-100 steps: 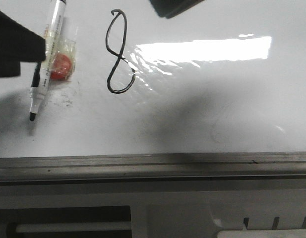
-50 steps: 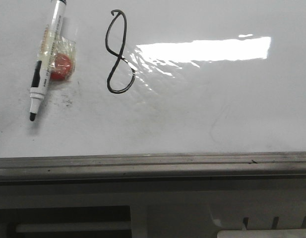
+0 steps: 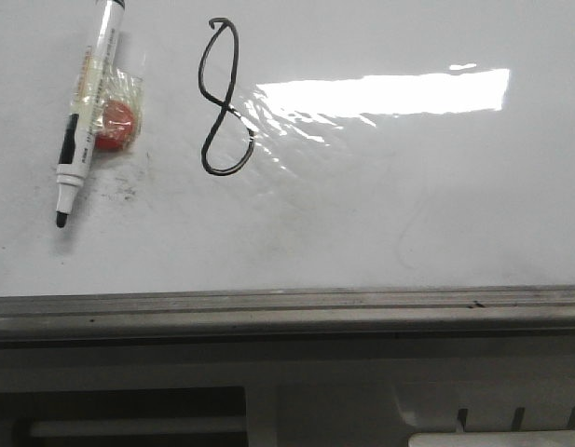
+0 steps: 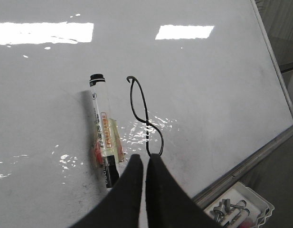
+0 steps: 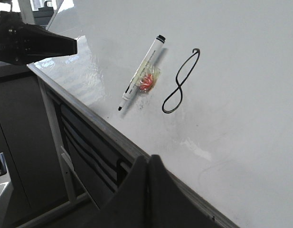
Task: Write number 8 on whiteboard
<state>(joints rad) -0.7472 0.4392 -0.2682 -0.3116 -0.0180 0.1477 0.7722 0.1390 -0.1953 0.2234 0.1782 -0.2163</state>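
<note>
the marker pen [image 3: 86,116] carried a printed label strip along its white barrel, but the lettering was too small and blurred to read in any view. the only legible writing was the number 8 [image 3: 222,98] itself — a tall, narrow figure in thin black line, with its top loop left slightly open at a small hook and its lower loop rounder and closed. it stood on the whiteboard [image 3: 380,214] just beside the pen, toward the upper left of the front view, with a bright glare patch touching its right side. the pen lay uncapped, its black tip pointing toward the grey frame edge [image 3: 287,307], and a red round object [image 3: 115,126] in clear wrapping sat against its barrel. faint grey smudges marked the board below the pen.

the left gripper [image 4: 145,161] hung above the board near the figure's lower loop, fingers slightly apart and holding nothing. the right gripper [image 5: 148,164] — pressed together and empty — hung over the frame edge, well apart from the figure.
</note>
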